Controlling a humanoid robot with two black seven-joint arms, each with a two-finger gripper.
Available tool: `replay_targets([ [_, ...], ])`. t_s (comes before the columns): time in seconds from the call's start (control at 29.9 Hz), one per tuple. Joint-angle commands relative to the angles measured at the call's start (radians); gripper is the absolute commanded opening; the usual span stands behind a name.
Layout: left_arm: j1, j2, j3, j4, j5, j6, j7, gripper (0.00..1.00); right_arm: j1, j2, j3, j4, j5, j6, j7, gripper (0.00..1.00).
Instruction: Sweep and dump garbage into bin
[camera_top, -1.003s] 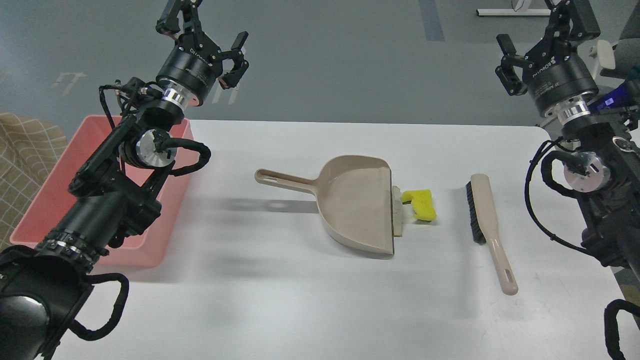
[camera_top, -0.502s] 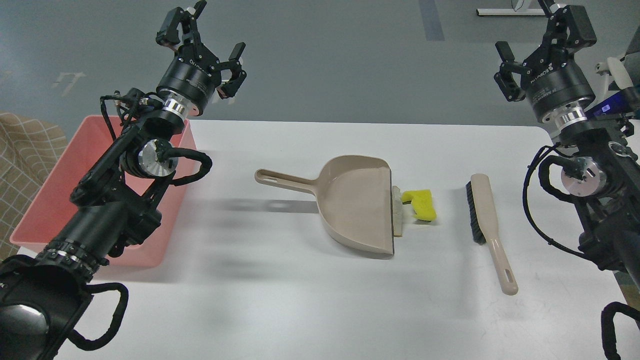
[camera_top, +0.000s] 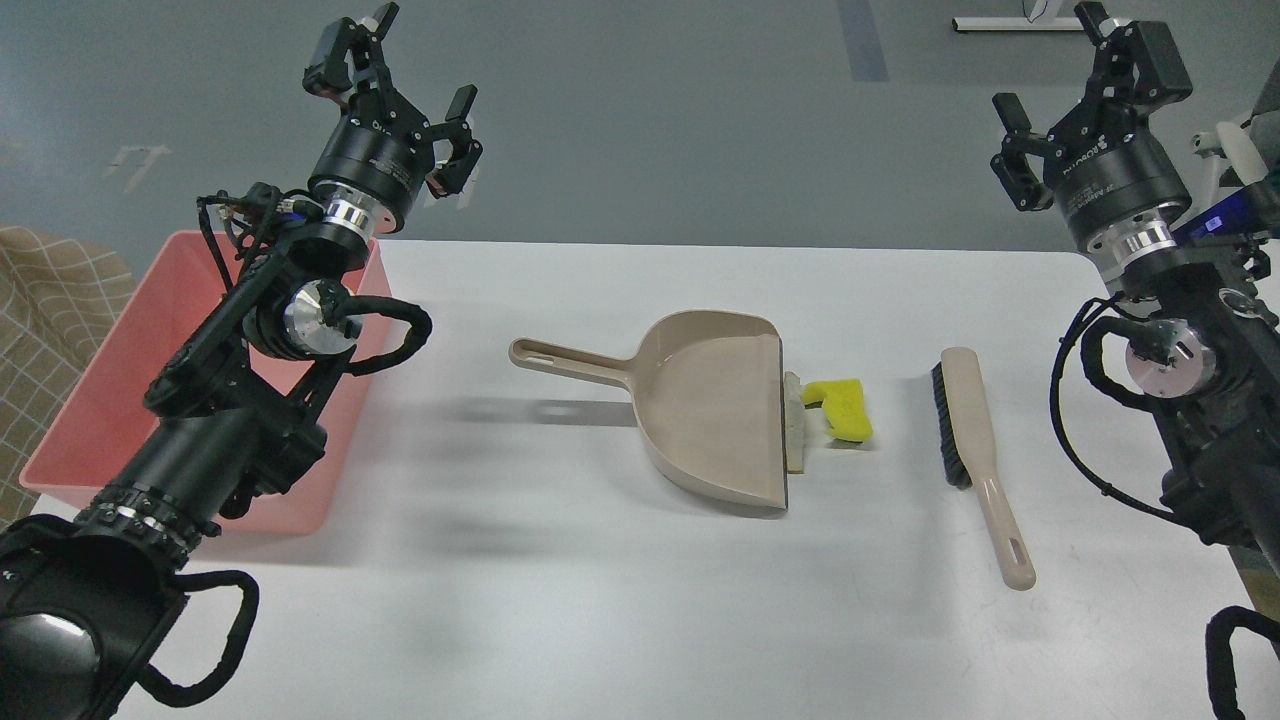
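Observation:
A beige dustpan (camera_top: 715, 415) lies in the middle of the white table (camera_top: 600, 600), handle to the left, mouth to the right. At its mouth lie a bright-yellow spongy chunk (camera_top: 843, 408) and a thin whitish-tan strip (camera_top: 795, 425). A beige black-bristled brush (camera_top: 970, 440) lies to their right. The salmon-pink bin (camera_top: 120, 400) stands at the left table edge, partly hidden by my left arm. My left gripper (camera_top: 395, 75) is open and empty, high above the bin's far corner. My right gripper (camera_top: 1065, 75) is open and empty, high above the table's far right corner.
A tan checked cloth (camera_top: 40, 310) lies left of the bin. Grey floor lies beyond the table's far edge. My right arm hangs over the table's right edge.
My left gripper has moved a little down and left, its fingers still wide open. My right gripper has shifted slightly. Nothing on the table has moved.

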Motion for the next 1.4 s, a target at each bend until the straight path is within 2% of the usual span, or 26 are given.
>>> replay_targets([
  [0.0, -0.003, 0.003, -0.001, -0.009, 0.008, -0.009, -0.015, 0.99, 0.014, -0.001, 0.002, -0.002, 0.001, 0.001, 0.000, 1.00],
  [0.13, -0.003, 0.009, 0.000, -0.020, 0.010, 0.001, -0.014, 0.99, 0.025, -0.004, 0.000, -0.014, 0.001, 0.001, 0.000, 1.00],
  [0.4, 0.052, 0.030, 0.011, -0.144, 0.076, 0.003, -0.009, 0.99, 0.031, -0.005, 0.000, -0.029, 0.000, 0.001, 0.000, 1.00],
  [0.6, 0.175, 0.133, 0.051, -0.377, 0.240, 0.041, 0.003, 0.99, 0.033, -0.031, 0.000, -0.022, 0.003, -0.001, 0.000, 1.00],
  [0.67, 0.228, 0.211, 0.084, -0.487, 0.320, 0.053, 0.008, 0.99, 0.033, -0.031, 0.000, -0.023, 0.003, -0.001, 0.000, 1.00],
  [0.87, 0.374, 0.346, 0.095, -0.664, 0.416, 0.099, 0.012, 0.99, 0.030, -0.019, 0.000, -0.022, 0.001, -0.001, 0.000, 1.00],
  [0.94, 0.449, 0.386, 0.094, -0.728, 0.526, 0.107, 0.012, 0.99, 0.027, -0.013, 0.000, -0.020, 0.001, -0.001, 0.000, 1.00],
  [1.14, 0.584, 0.388, 0.095, -0.758, 0.821, 0.113, 0.009, 0.99, 0.033, -0.019, 0.000, -0.022, 0.001, -0.004, 0.000, 1.00],
  [1.37, 0.678, 0.372, 0.097, -0.797, 0.866, 0.115, 0.009, 0.99, 0.022, -0.021, -0.002, -0.025, 0.001, -0.002, 0.000, 1.00],
])
